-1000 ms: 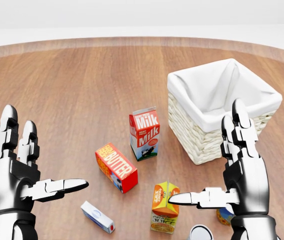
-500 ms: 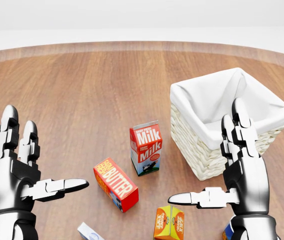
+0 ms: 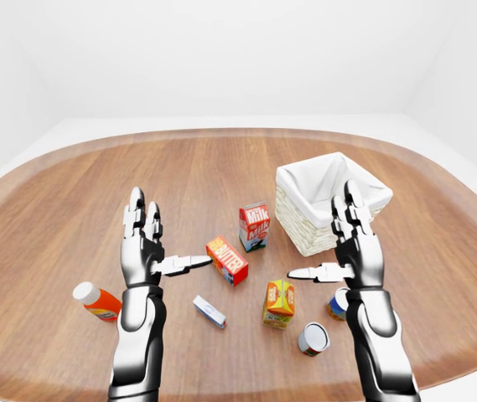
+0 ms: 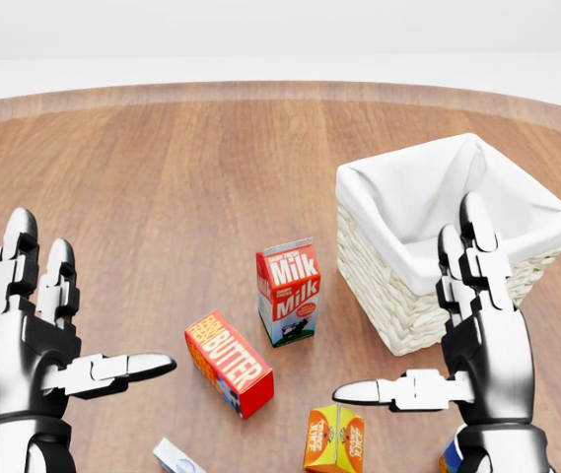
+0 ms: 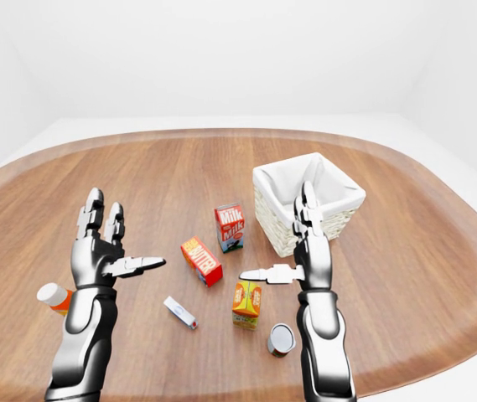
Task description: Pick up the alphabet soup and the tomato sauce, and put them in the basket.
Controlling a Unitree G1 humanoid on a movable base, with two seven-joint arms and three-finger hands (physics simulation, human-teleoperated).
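Over the tabletop (image 3: 70, 201), both hands raised and empty: no pick begun yet.

I hold the left hand (image 3: 143, 251) and right hand (image 3: 354, 251) upright above the clutter, fingers (image 3: 137, 205) spread and thumbs pointing inward, gripping nothing. In the left-eye view a can stands upright low down, just left of my right forearm, and a second can (image 3: 337, 303) peeks out beside the right wrist; I judge these to be the soup and the sauce but cannot read either label. Both sit below and near the right hand, apart from its fingers. The basket (image 3: 301, 230) stands above that hand, empty. Next I need to lower the right hand onto the upright can and close round it.
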